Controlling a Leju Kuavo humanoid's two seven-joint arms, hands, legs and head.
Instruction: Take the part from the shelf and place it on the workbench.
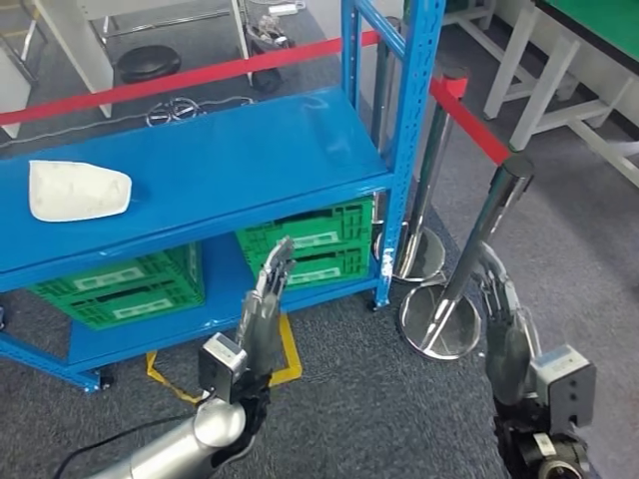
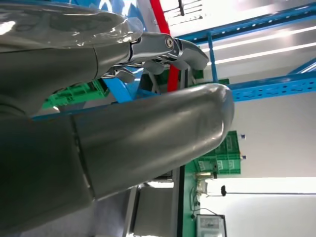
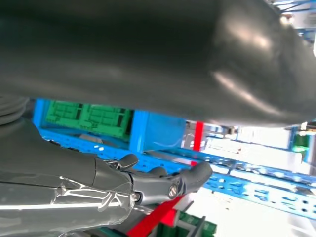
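A white, rounded part (image 1: 78, 191) lies on the left of the blue shelf board (image 1: 249, 165) in the head view. My left hand (image 1: 266, 304) is raised in front of the shelf's lower level, fingers stretched out and apart, holding nothing, well to the right of and below the part. My right hand (image 1: 508, 324) hangs low on the right beside a chrome barrier post, fingers loosely extended and empty. The left wrist view shows the left hand (image 2: 149, 113) with its fingers (image 2: 168, 49) straight; the right wrist view shows the right hand's fingers (image 3: 164, 182) likewise extended.
Green crates (image 1: 313, 244) sit on the shelf's bottom level. A blue upright (image 1: 406, 140) stands at the shelf's right corner. Two chrome posts (image 1: 482, 239) with round bases carry red tape (image 1: 467, 120) on the right. Grey carpet lies below, with yellow floor marking (image 1: 290, 359).
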